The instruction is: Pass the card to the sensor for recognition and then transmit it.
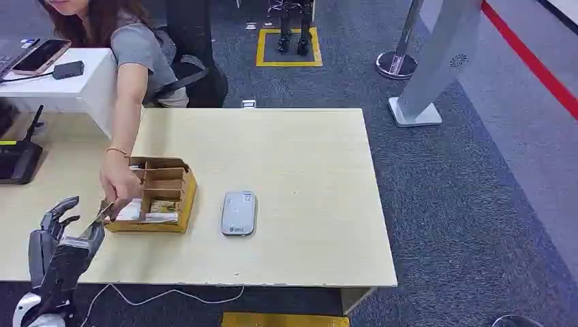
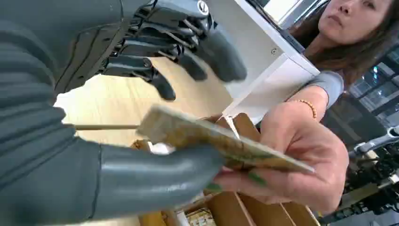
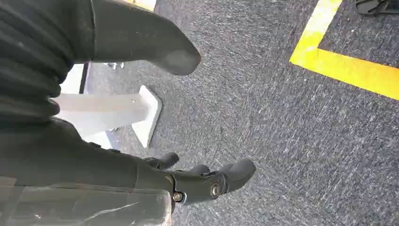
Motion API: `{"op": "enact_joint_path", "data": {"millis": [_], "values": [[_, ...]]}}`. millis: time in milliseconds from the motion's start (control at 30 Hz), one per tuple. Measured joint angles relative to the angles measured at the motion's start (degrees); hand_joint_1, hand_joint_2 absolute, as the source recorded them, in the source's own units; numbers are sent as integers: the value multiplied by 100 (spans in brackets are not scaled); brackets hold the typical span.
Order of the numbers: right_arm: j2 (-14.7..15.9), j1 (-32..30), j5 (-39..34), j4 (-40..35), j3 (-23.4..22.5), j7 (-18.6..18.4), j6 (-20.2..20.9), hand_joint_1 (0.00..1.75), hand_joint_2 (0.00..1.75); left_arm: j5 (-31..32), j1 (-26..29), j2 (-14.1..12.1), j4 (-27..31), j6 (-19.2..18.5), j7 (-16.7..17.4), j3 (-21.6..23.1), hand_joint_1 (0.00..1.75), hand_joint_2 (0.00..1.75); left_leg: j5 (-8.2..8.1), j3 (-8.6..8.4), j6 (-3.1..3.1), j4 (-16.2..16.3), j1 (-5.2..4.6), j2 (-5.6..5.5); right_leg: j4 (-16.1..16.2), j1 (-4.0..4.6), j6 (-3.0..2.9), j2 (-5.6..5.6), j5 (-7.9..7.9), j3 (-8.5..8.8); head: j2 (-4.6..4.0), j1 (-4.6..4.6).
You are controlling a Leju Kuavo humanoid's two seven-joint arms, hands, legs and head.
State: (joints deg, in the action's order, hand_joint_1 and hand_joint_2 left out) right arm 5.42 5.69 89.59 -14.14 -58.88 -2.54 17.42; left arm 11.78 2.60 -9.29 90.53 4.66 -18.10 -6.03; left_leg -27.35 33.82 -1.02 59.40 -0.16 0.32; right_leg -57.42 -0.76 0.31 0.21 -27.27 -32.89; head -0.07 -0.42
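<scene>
A person's hand holds a tan card out over the table's near left part. My left hand is raised there, fingers apart. Close up, the card lies across my left thumb while the person's fingers still pinch it. My other left fingers stay spread above, clear of the card. The grey sensor lies flat on the table, to the right of a cardboard box with more cards. My right hand hangs over the carpet, fingers apart and holding nothing.
The wooden table is bare right of the sensor. A black router sits at far left beside a white desk with a phone. A cable hangs off the front edge. A white pillar base stands on the carpet.
</scene>
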Motion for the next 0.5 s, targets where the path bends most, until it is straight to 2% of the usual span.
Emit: {"op": "enact_joint_path", "data": {"millis": [500], "values": [[0,1,-4,0,2,-50,0,0,175,50,-51,13,-105,74,61,7,175,175,0,0,0,0,0,0,0,0,0,0,0,0,0,0]]}}
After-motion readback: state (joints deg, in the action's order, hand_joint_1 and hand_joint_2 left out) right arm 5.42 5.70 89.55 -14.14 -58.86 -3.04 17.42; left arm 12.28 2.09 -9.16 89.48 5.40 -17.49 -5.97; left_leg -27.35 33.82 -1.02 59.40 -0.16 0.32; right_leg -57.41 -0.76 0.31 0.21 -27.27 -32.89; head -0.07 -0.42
